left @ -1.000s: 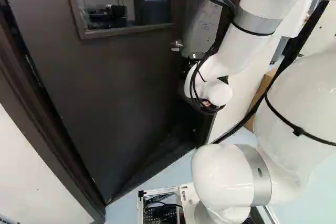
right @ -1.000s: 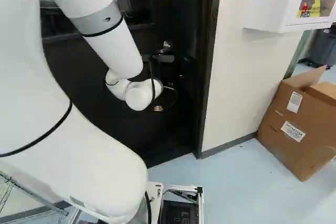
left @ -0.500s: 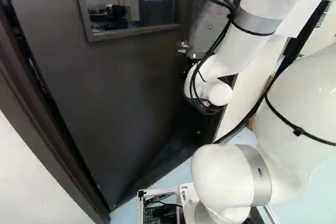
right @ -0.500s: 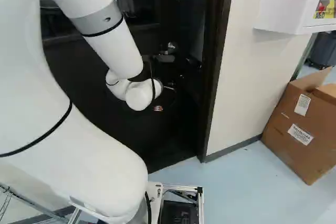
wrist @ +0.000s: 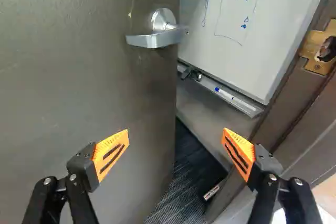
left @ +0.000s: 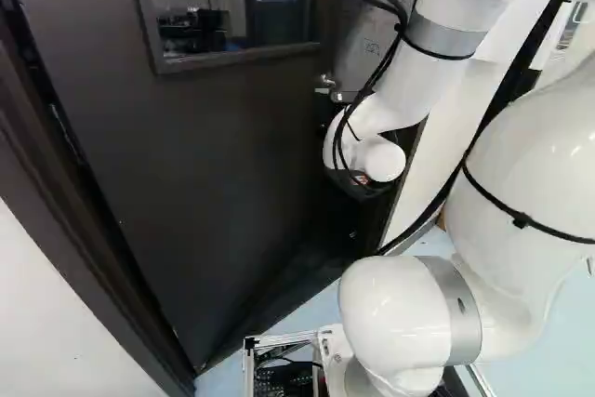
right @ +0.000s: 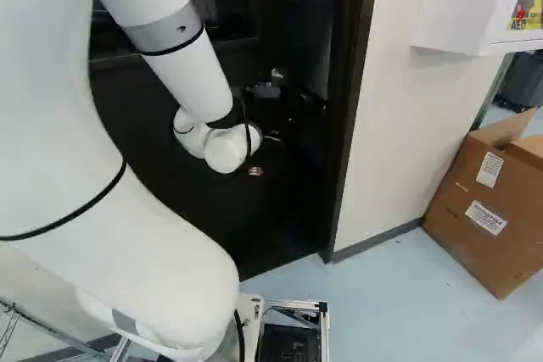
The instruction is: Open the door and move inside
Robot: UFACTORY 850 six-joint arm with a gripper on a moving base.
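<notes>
Door ajar, its free edge running alongside the gap ahead of the jaws, its hinge side away at the left of the left base view. The lever sits on its near face close to that edge, ahead of the jaws and toward the door's side of them; its long axis lies roughly along the line from one fingertip to the other. The jaws stand wide and hold nothing: one orange pad is over the door's face, the other over by the frame, so the free edge falls between them. Past it show carpet and a whiteboard. With the latch seemingly clear of the strike plate, the next move probably wants a push ahead on the door near its free edge, not a turn of the lever; the frame-side finger could snag on the frame if the arm drifts that way.
</notes>
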